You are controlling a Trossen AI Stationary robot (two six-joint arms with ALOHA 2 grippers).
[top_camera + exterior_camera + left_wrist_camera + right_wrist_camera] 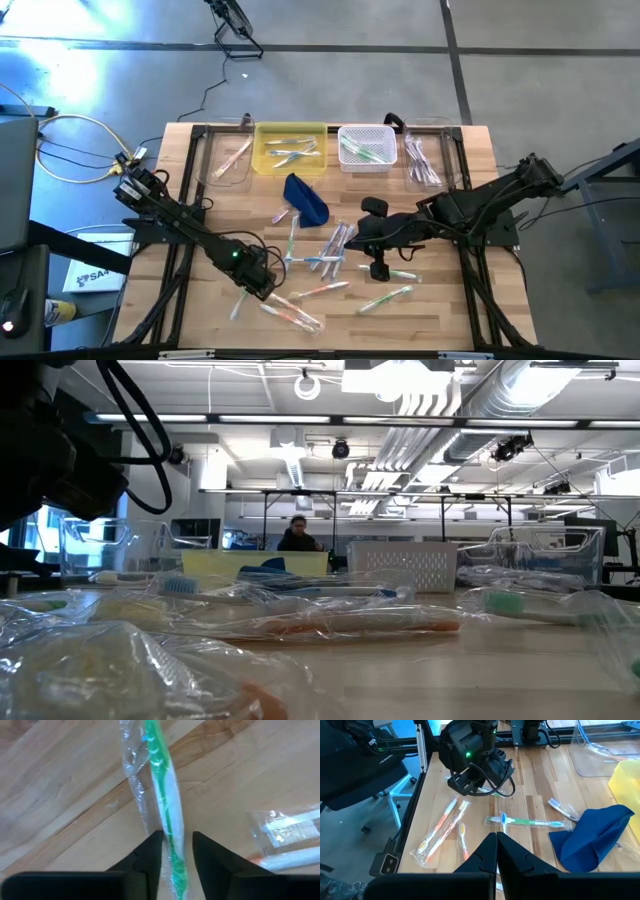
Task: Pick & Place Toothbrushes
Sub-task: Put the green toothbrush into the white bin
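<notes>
The green wrapped toothbrush (167,815) is straddled lengthwise by the left gripper (172,851) — jaws part-open (nothing yet clamped), the nearer arm.

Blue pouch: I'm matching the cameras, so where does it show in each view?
High: blue pouch mid-table, just before the yellow bin.
Low: in front of the yellow bin.
Left wrist: not in it.
Right wrist: lower right, near the bin.
Shared landmark: the yellow bin.
</notes>
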